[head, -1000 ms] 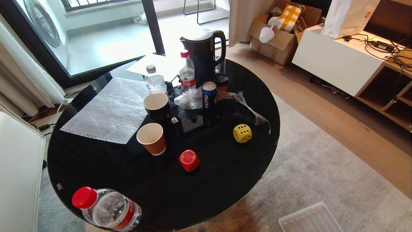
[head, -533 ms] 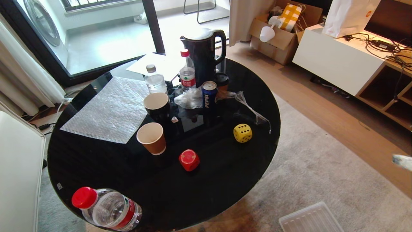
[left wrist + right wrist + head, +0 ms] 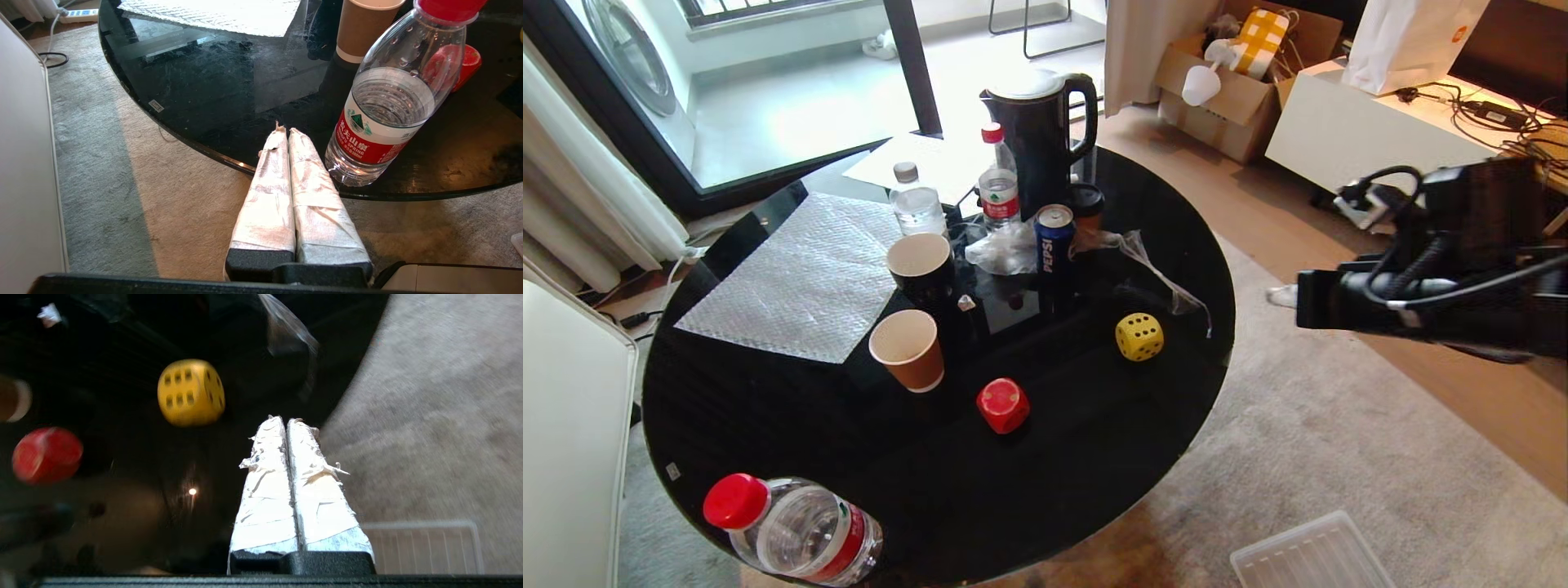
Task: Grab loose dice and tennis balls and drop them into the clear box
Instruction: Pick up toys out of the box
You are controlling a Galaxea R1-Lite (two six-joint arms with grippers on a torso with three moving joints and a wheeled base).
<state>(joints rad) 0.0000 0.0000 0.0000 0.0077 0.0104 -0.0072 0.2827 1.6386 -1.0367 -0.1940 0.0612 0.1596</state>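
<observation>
Right gripper (image 3: 286, 420): taped fingers pressed together, empty, held above the carpet beside the round black glass table (image 3: 931, 506). Chunky yellow die with dark pips (image 3: 1138, 336) sits near the table's right edge; red die (image 3: 1002, 405) nearer centre. Ribbed translucent plastic tub (image 3: 1311, 559) on the carpet. Left gripper (image 3: 284, 131): fingers together, beside a red-capped water bottle (image 3: 388, 106).

The head view looks steeply down from above onto the round black glass table (image 3: 931, 490) and grey carpet; the left wrist view looks down from well above the table's near edge, close behind the clear red-capped water bottle (image 3: 388, 102); the right wrist view looks down beyond the table's rim. All three share the rounded red die (image 3: 1002, 405); head and right wrist views share the yellow die with dark pips (image 3: 191, 392).
</observation>
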